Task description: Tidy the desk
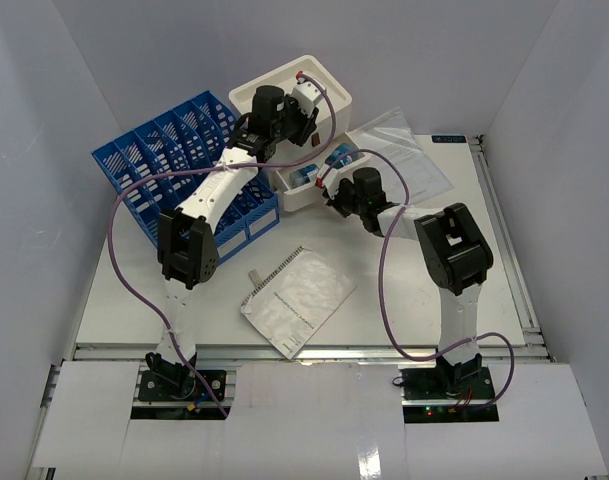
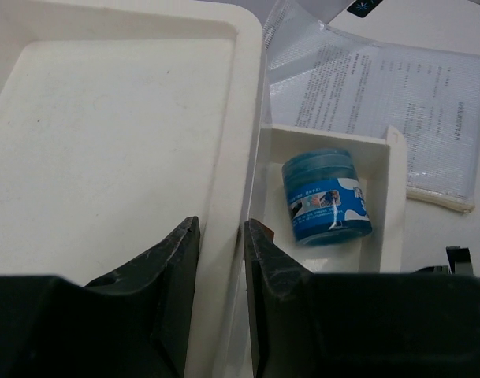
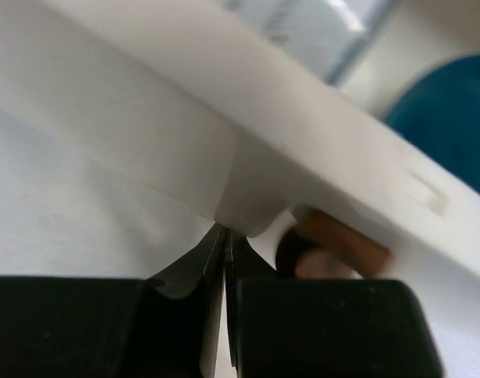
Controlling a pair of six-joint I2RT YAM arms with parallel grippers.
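White tabletop fills most of the overhead view: the desk (image 1: 404, 310) runs from the arm bases at the bottom edge up to the back wall. At upper left of it sits a blue slotted rack (image 1: 154, 160). At top centre stands the white drawer box (image 1: 329, 95), and a clear plastic sleeve (image 1: 409, 150) with a printed sheet lies to its right. A bagged booklet (image 1: 296, 300) lies at lower centre.

Below the box, its drawer (image 1: 294, 197) stands pulled out. A blue jar (image 2: 326, 197) sits in it, apparently lying on its side.

The left gripper (image 2: 222, 236) straddles the box's side wall, one finger inside and one outside, both seemingly pressed to it. I read that as a clamp on the wall. The right gripper (image 3: 225, 236) has its fingers closed together with nothing between them. Their tips sit under the drawer's lower front edge, beside a brown knob (image 3: 334, 240).

Likely risks: the closed right tips could skid off that thin edge if they push at an angle. A push on the drawer could drag or tilt the box if the left clamp is loose. The jar could roll inside.
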